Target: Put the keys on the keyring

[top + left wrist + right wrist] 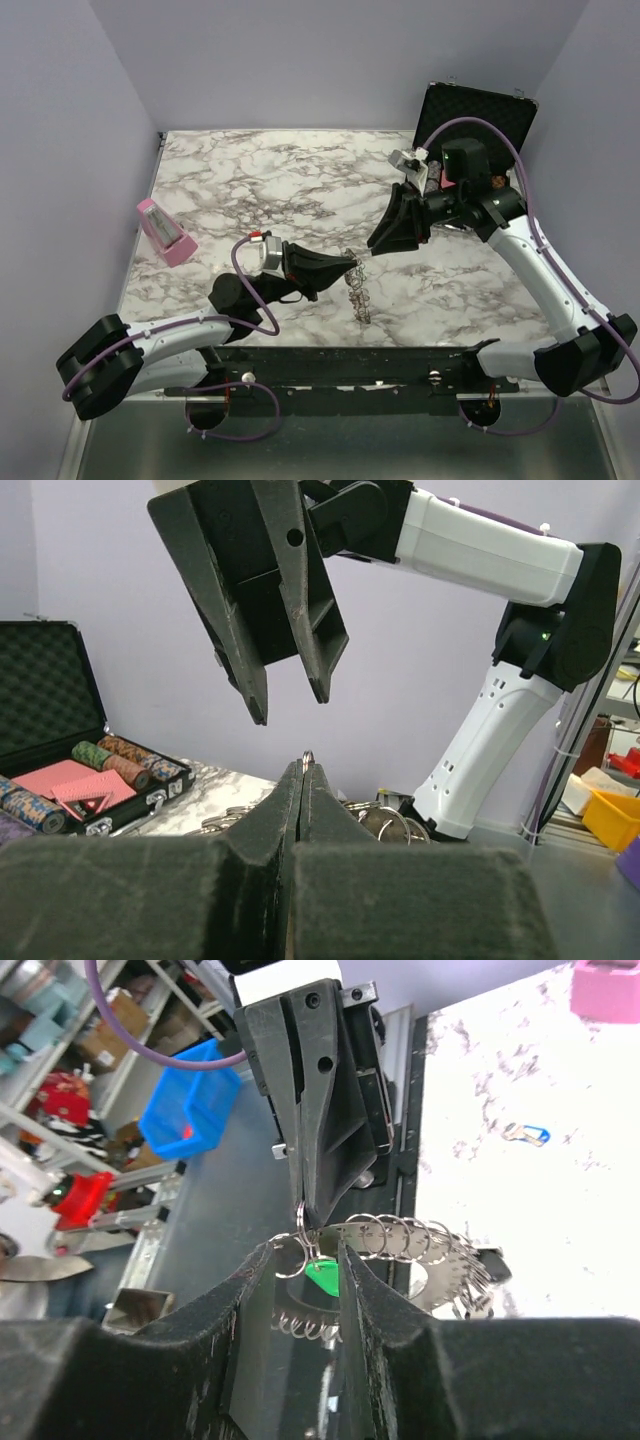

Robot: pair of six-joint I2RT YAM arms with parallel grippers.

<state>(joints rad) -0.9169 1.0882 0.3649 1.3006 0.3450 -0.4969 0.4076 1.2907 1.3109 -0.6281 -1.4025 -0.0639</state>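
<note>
left claw [347, 264]: clamped shut on the keyring [395, 1232], holding it up over the tabletop [250, 170]
green key [322, 1278]: dangles at the ring; looks threaded on, can't confirm
right claw [373, 246]: narrowly parted short of the green key, apparently not pinching it
to do: blue key [527, 1134] lies loose on the tabletop; other keys not visible

I see a pink block [165, 232] near the marble table's [270, 180] left edge; at back right, an open black case [478, 108] holds poker chips [100, 755].
</note>
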